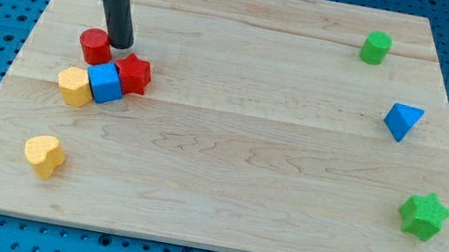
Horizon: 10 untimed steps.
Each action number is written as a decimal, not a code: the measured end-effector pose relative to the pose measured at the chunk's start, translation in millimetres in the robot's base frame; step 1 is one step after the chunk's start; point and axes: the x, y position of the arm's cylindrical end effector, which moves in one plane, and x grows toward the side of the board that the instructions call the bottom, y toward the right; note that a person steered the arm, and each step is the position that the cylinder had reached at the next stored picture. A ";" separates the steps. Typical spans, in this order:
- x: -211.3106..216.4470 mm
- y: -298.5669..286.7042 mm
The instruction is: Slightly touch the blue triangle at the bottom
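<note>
The blue triangle lies near the view's right edge of the wooden board, at mid height. My tip is far from it, at the view's upper left, just right of a red cylinder and just above a red block. A blue cube and a yellow block sit packed against these in one cluster below my tip.
A green cylinder stands at the view's top right. A green star lies at the lower right, below the blue triangle. A yellow heart-shaped block lies at the lower left. Blue pegboard surrounds the board.
</note>
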 end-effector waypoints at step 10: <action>83.5 439.2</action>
